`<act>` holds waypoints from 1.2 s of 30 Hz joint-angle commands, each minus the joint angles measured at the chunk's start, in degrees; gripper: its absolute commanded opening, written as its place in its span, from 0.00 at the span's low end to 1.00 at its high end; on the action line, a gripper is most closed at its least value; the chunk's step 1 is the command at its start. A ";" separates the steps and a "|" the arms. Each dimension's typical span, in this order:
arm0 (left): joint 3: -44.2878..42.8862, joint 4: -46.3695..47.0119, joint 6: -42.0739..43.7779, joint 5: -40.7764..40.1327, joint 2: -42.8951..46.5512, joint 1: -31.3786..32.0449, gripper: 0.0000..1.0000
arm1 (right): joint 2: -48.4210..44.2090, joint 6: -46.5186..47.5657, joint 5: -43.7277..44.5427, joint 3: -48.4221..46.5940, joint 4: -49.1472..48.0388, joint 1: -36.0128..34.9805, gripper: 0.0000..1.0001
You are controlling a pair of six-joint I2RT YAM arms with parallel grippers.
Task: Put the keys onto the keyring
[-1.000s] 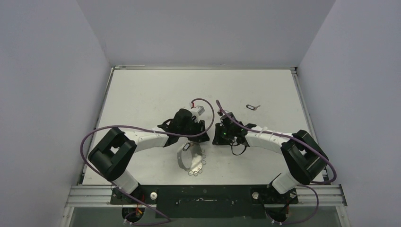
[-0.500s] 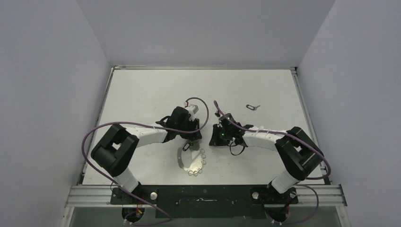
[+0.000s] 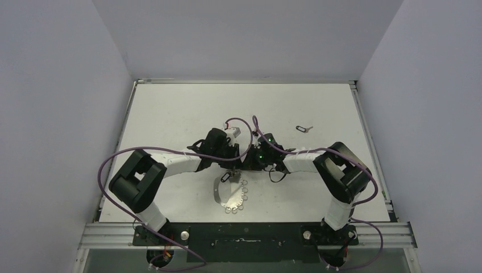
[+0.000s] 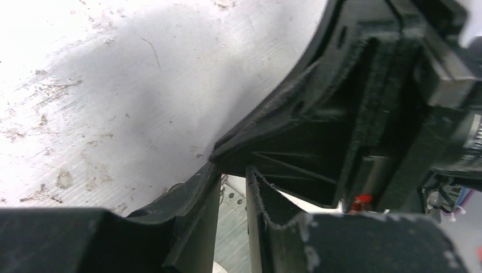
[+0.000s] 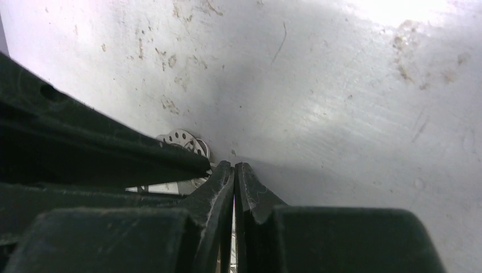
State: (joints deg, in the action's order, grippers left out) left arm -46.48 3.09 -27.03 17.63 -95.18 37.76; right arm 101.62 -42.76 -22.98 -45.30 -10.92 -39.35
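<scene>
The keyring, a large flat silvery metal oval strung with several tiny silver rings, lies just in front of both grippers. A small black oblong loop sits at its upper end. My left gripper stands over that end; in the left wrist view its jaws are nearly shut, with a thin wire at the left finger's tip. My right gripper is nearly shut and tip to tip with the left one; in its wrist view nothing shows between the fingers. A tiny silver key on a black loop lies far right.
A small silvery disc with holes shows on the table beside the left gripper's black finger. Purple cables arch over both wrists. The table's raised edges and grey walls bound the white surface.
My right gripper has slid left until its tips meet the left gripper's. The left gripper has moved slightly, and the keyring has settled flatter on the table.
</scene>
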 commanded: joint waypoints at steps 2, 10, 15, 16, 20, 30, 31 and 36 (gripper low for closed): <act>0.12 2.38 -1.42 3.42 3.73 0.90 0.19 | 3.22 -0.82 0.53 -0.75 -1.45 -0.56 0.00; 2.91 2.71 -2.07 2.32 7.35 0.89 0.20 | -1.27 3.29 4.35 -1.06 5.51 -0.61 0.05; 5.33 -0.43 -2.47 -3.98 11.43 0.43 0.27 | -5.76 8.82 10.92 -3.11 14.41 -3.65 0.25; 6.12 -0.86 -2.84 -5.14 12.63 0.16 0.28 | -6.23 9.97 13.04 -3.84 16.63 -4.68 0.28; 10.53 -2.75 -4.40 -8.84 18.54 -1.11 0.33 | -6.98 13.35 20.79 -6.75 22.52 -9.24 0.42; 20.58 -9.46 -8.23 -15.69 38.34 -3.43 0.41 | -5.21 15.59 27.54 -12.58 26.17 -13.51 0.48; 21.40 -9.92 -8.46 -15.92 39.82 -3.56 0.42 | -4.94 15.79 27.66 -13.12 26.31 -13.72 0.48; 23.88 -11.56 -9.27 -16.53 44.64 -3.91 0.42 | -3.39 16.83 27.66 -15.84 26.47 -14.71 0.49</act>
State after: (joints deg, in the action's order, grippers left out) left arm -23.57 -7.03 -34.92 2.94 -53.43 34.35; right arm 97.36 -27.59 2.42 -57.52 15.20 -52.80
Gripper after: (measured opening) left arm 0.419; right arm 0.480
